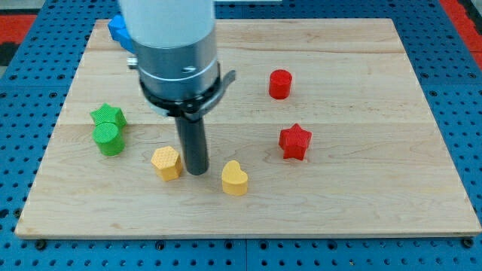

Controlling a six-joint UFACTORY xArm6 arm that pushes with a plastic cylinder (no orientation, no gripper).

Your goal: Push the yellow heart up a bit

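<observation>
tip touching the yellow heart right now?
No. My tip sits between the yellow hexagon and the yellow heart, with a visible strip of board separating it from the heart.

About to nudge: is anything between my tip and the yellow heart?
No. In the camera view, only bare wood separates my tip from the yellow heart, which sits just to the view's right and slightly lower.

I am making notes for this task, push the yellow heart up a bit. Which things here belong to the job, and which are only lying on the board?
For the job:
yellow heart
my tip, to the view's left of the heart, apart from it

Lying about:
yellow hexagon
green star
green cylinder
red cylinder
red star
blue block, partly hidden
</observation>
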